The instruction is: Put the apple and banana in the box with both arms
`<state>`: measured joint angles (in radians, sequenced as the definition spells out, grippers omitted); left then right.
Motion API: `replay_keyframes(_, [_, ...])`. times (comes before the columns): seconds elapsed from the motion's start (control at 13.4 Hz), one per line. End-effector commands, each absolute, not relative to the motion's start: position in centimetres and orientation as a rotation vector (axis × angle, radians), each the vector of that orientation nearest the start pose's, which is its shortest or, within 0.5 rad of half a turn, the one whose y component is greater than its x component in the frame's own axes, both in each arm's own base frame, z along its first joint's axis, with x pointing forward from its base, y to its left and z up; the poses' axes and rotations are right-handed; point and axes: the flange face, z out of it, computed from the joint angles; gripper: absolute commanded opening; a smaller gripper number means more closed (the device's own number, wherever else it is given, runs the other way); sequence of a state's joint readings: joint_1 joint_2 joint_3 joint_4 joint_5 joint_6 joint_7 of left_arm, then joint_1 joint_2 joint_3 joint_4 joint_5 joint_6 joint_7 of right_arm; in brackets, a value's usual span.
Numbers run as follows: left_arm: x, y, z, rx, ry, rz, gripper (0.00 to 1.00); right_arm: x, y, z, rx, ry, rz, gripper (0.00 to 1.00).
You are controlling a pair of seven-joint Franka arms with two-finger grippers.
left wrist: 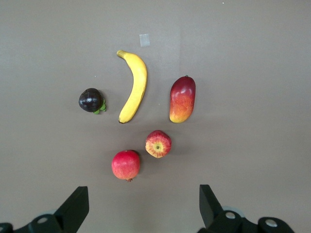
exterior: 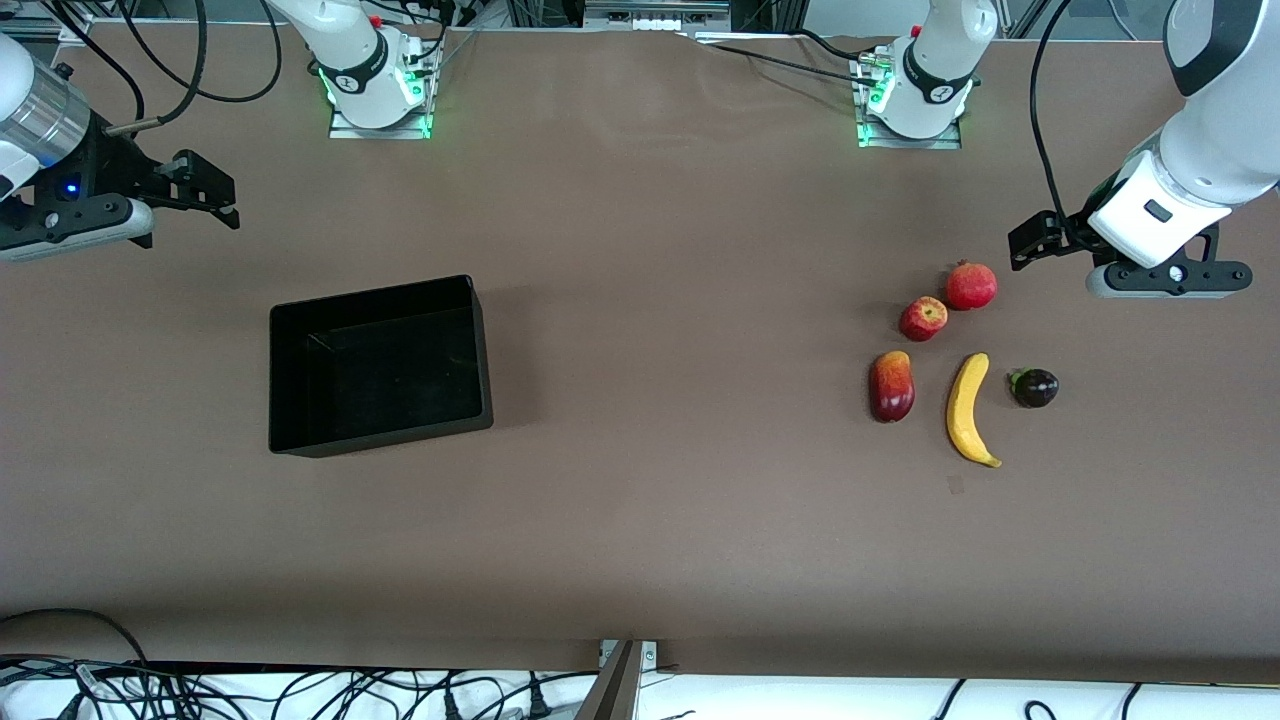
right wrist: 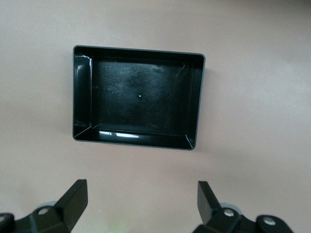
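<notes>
Apple (exterior: 923,318) and banana (exterior: 969,408) both sit on the brown table (exterior: 640,520) toward the left arm's end, in a loose cluster of five fruits, one of each kind. Up above them hangs the left gripper (exterior: 1030,243), fingers (left wrist: 73,208) spread wide, nothing between them, touching nothing. Over at the right arm's end the right gripper (exterior: 207,190) hovers above bare table, its fingers (right wrist: 74,200) equally wide apart and empty.

Count the fruit: one apple, one banana, one pomegranate (exterior: 971,286), one mango (exterior: 892,386), one dark purple fruit (exterior: 1034,387) with a green leafy end. The apple lies just beside the pomegranate, a touch nearer the camera. The banana lies between the mango and the purple fruit, apart from both, its length running toward the camera. A small pale patch (exterior: 955,485) marks the table near its nearer end.

One box (exterior: 290,380), black and glossy, stands well apart from the fruit toward the right arm's end, open side up, nothing inside it in the right wrist view (right wrist: 82,92).
</notes>
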<state>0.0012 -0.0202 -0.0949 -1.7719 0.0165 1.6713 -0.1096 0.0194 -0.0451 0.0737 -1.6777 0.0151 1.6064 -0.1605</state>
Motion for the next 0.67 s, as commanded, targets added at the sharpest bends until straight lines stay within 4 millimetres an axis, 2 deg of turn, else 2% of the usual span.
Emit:
replay_keyframes(0.0, [54.8,-5.1,55.4,-3.129,-0.019,0.131,1.0,54.4,5.2,60.6,-3.097,-0.393,0.037,1.0])
replay_keyframes(0.15, [54.8,-5.2,55.4,-3.129,-0.019,0.131,1.0,54.5,5.2,60.5,-3.101,-0.406,0.04,1.0])
replay_keyframes(0.37, [54.6,-5.1,55.3,-3.127,-0.015,0.153,1.0,55.7,5.0,58.0,-3.103,-0.397,0.098,1.0])
replay_keyframes(0.6, [54.6,-5.1,55.4,-3.127,-0.014,0.153,1.0,55.9,4.9,58.0,-3.106,-0.395,0.086,1.0])
